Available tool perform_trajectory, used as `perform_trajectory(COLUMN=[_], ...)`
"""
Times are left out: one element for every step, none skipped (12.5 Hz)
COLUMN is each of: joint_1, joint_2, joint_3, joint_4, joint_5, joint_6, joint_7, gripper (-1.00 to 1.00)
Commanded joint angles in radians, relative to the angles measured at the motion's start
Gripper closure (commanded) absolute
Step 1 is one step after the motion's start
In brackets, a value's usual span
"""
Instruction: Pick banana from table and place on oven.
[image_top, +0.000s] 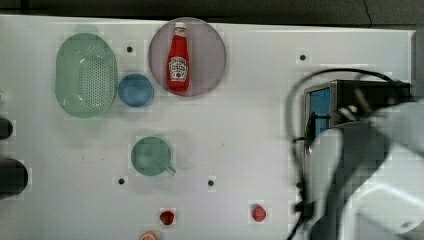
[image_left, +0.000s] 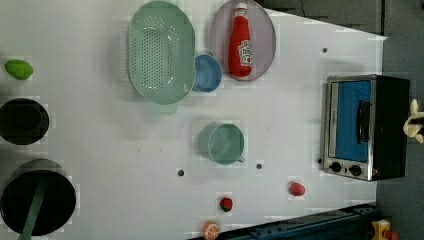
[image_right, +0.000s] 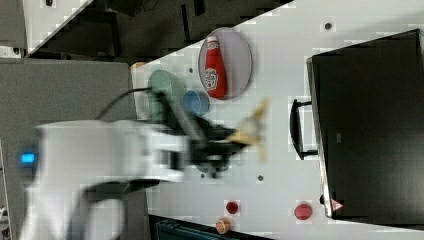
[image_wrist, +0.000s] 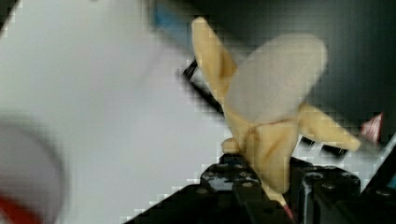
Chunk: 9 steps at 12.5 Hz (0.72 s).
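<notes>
My gripper (image_wrist: 271, 184) is shut on the banana (image_wrist: 266, 116), a pale yellow peeled piece with flaps spread out, held up off the white table (image_top: 240, 130). The right view blurs the banana (image_right: 252, 131) at the tip of the gripper (image_right: 232, 141), left of the oven (image_right: 370, 125) and its door handle. The left view has the banana (image_left: 413, 122) at the far right edge, past the oven's (image_left: 365, 125) black top. My arm covers part of the oven (image_top: 320, 107) in the top view.
A ketchup bottle (image_top: 178, 59) lies on a grey plate (image_top: 210, 55). Near it are a green colander (image_top: 86, 75), a blue bowl (image_top: 135, 90) and a green cup (image_top: 151, 156). Small red pieces (image_top: 258, 213) (image_top: 167, 217) sit near the table's edge. Black pots (image_left: 37, 202) stand at the left view's left.
</notes>
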Motion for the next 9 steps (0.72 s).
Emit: perform_trajectory(joint_1=[-0.031, -0.031, -0.031, -0.031, -0.031, -0.031, -0.031, -0.03, -0.03], joint_2=[0.019, 0.047, 0.071, 0.086, 0.094, 0.1, 0.102, 0.101, 0.101], joint_3=[-0.098, -0.123, -0.135, -0.139, -0.137, -0.136, -0.136, -0.134, -0.133], joint_4=[0.006, 0.006, 0.006, 0.006, 0.006, 0.006, 0.006, 0.006, 0.006], joint_5=[0.005, 0.007, 0.007, 0.007, 0.008, 0.008, 0.008, 0.009, 0.009], joint_6=[0.082, 0.124, 0.162, 0.173, 0.171, 0.175, 0.18, 0.18, 0.174], joint_7=[-0.377, -0.441, -0.485, -0.509, -0.511, -0.511, -0.511, -0.51, -0.511], gripper=[0.62, 0.62, 0.62, 0.62, 0.55, 0.35, 0.14, -0.1, -0.32])
